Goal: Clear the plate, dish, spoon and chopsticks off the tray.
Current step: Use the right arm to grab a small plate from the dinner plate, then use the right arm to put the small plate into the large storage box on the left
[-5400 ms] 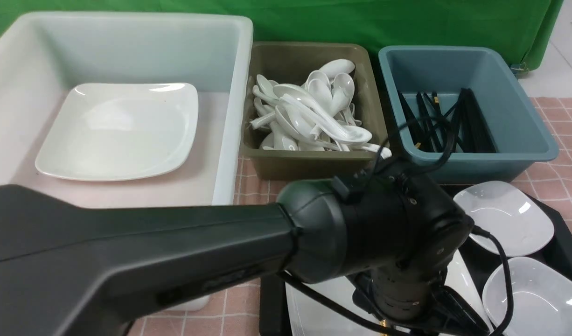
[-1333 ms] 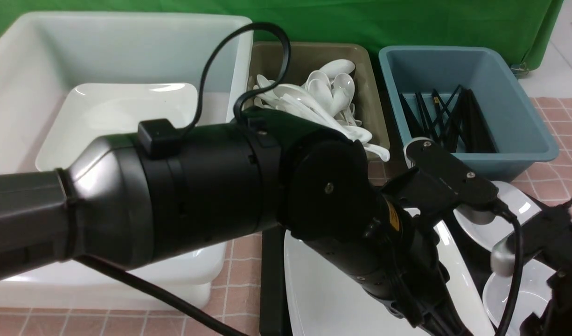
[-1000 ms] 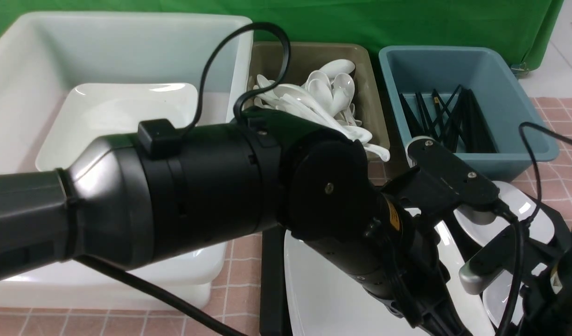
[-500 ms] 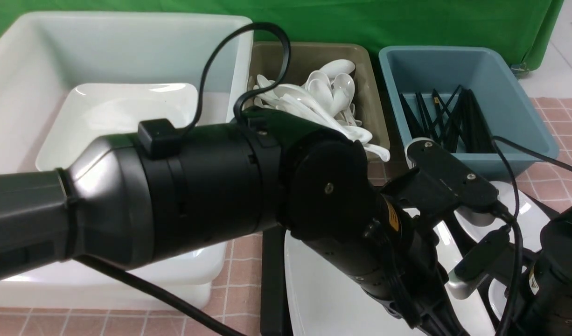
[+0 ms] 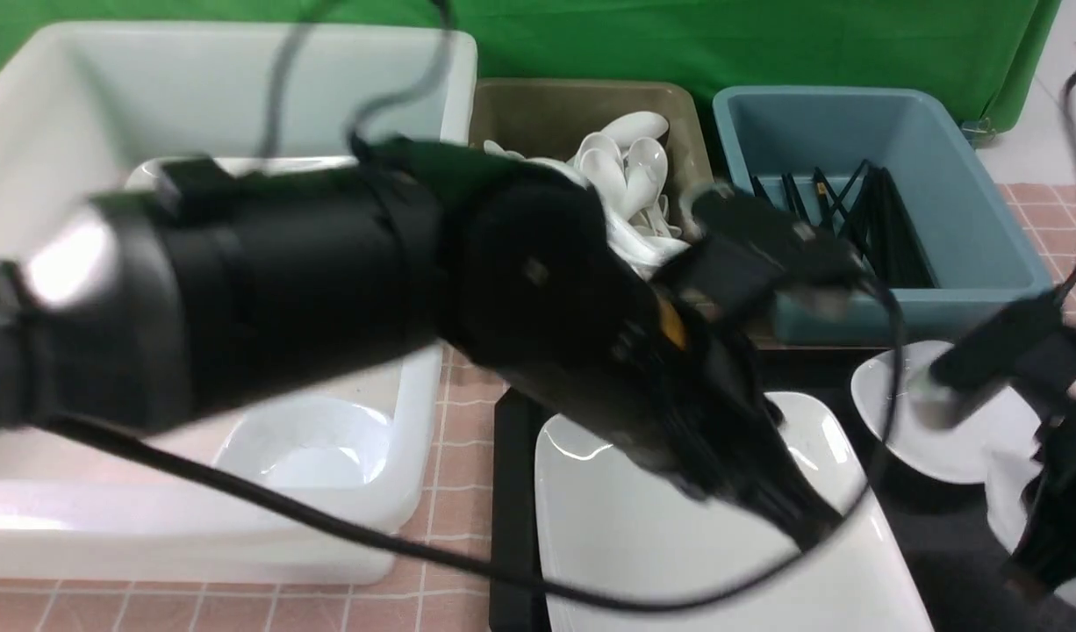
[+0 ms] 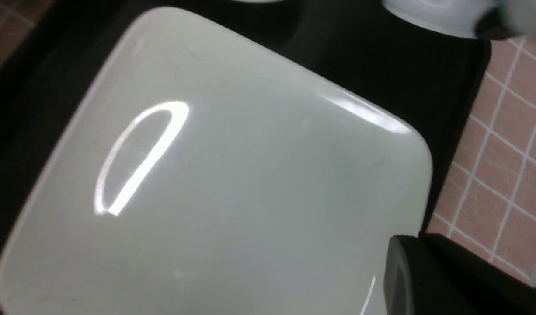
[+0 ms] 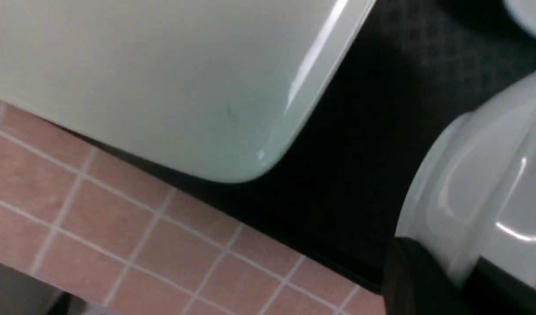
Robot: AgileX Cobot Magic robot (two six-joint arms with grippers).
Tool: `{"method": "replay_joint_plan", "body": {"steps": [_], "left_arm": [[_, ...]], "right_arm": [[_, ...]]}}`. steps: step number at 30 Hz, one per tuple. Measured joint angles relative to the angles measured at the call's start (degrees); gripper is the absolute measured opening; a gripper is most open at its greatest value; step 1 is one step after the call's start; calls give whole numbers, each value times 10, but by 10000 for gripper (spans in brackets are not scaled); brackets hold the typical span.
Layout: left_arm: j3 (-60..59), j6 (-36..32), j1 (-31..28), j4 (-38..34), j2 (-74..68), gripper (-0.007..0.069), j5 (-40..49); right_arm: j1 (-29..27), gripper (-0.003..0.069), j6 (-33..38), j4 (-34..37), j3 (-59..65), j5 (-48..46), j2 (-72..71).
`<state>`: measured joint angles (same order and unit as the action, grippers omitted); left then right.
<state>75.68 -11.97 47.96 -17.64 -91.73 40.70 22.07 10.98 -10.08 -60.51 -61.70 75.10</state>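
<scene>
The large white plate [image 5: 678,544] lies on the black tray [image 5: 513,491], with its right side under my left arm. My left gripper [image 5: 806,527] is shut and empty above the plate; in the left wrist view one dark finger [image 6: 425,275] overlaps the corner of the plate [image 6: 233,183]. My right gripper [image 5: 1043,562] is shut on the rim of a small white dish [image 5: 1003,500] at the tray's right end. The right wrist view shows that dish [image 7: 478,183] wedged between the gripper's [image 7: 464,271] jaws. No spoon or chopsticks are in view on the tray.
A second small dish [image 5: 907,412] sits on the tray's far right. Behind stand a white tub [image 5: 433,219] with a plate and a small bowl [image 5: 301,448], an olive tub [image 5: 678,105] of spoons and a blue tub [image 5: 986,219] of black chopsticks.
My right gripper has closed on the dish's rim. My left arm has swung up and left, blurred with motion, while its gripper stays over the plate. The right arm has shifted right.
</scene>
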Motion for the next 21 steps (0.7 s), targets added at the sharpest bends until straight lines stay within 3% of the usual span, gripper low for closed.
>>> {"method": "replay_joint_plan", "body": {"steps": [2,5,6,7,8,10,15,21], "left_arm": [[3,1,-22,1,15,0,7],[10,1,-91,1,65,0,37],[11,1,-118,1,91,0,47],[11,1,-127,1,96,0,50],[11,1,-155,1,120,0,63],[11,1,-202,3,161,0,91],[11,16,-326,29,241,0,190],[-35,31,-441,54,305,0,212]], "right_arm": [[0,73,0,22,-32,-9,-13],[0,73,18,127,-131,-10,-29],[3,73,33,190,-175,-1,-23],[4,73,38,199,-181,0,-19],[16,73,55,258,-223,11,-5],[51,73,81,311,-281,24,30],[169,73,104,328,-407,54,178],[236,73,121,323,-542,74,350]]}}
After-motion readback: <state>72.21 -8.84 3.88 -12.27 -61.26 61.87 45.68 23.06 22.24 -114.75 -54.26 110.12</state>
